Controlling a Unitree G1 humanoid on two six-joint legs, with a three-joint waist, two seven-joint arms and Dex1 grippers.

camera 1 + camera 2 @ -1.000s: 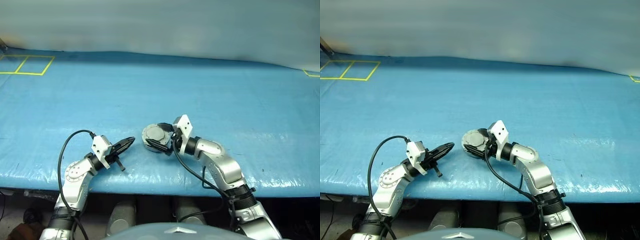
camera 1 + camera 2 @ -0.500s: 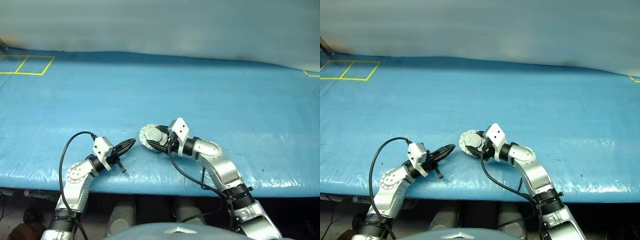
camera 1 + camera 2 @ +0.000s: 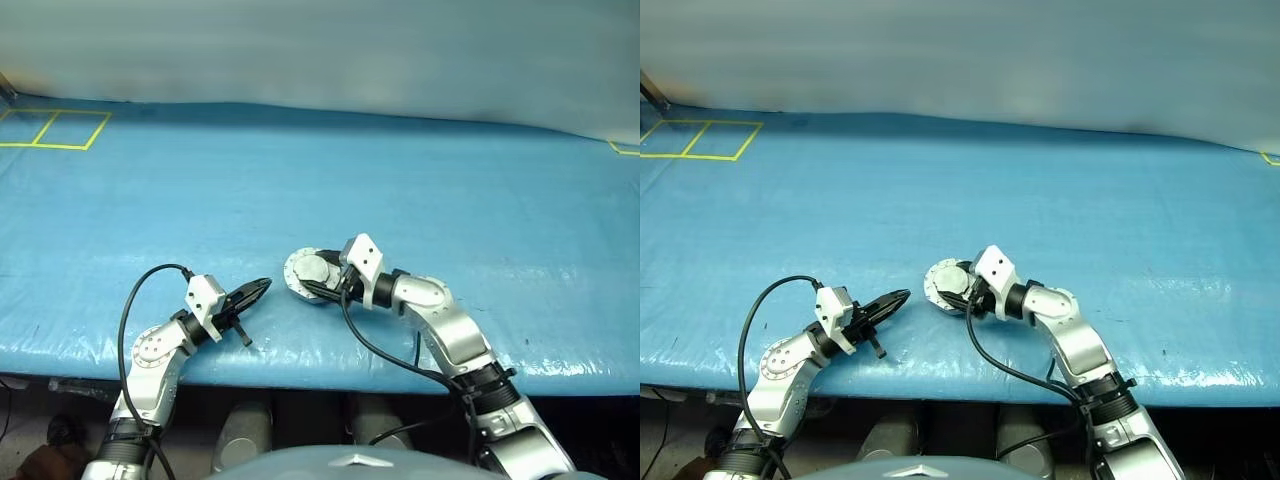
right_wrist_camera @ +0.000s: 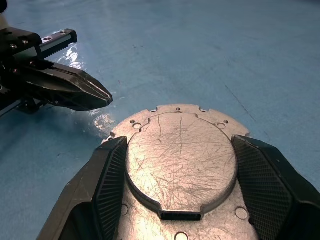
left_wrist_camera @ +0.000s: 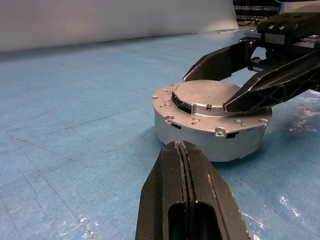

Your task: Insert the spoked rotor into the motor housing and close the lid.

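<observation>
While the blue sheet (image 3: 420, 190) runs wide and bare toward the pale wall behind it, the work sits close to its near edge, with open room on every side except where the two arms reach in. Yellow taped squares (image 3: 55, 128) mark the far left corner and a scrap of yellow line (image 3: 622, 148) shows at the far right edge. One motor housing (image 5: 210, 131), a short round silver-grey can, stands flat on the sheet near the front, its lid (image 4: 181, 160) down on top: a plain grey disc, scratched, with a raised round centre, small holes around its flange and a notch at one side. The right gripper (image 4: 180, 195) straddles that raised centre, its two ribbed black fingers (image 4: 111, 180) spread to either side of it and lying over the flange; they press on the metal. The left gripper (image 5: 181, 146) points level at the can's side from just beside it, apart from it, its two fingers pressed together and holding nothing. Count for the scene: one housing with one lid, two grippers, one black cable (image 3: 135, 300) looping off the left wrist and another (image 3: 385, 350) hanging from the right.
</observation>
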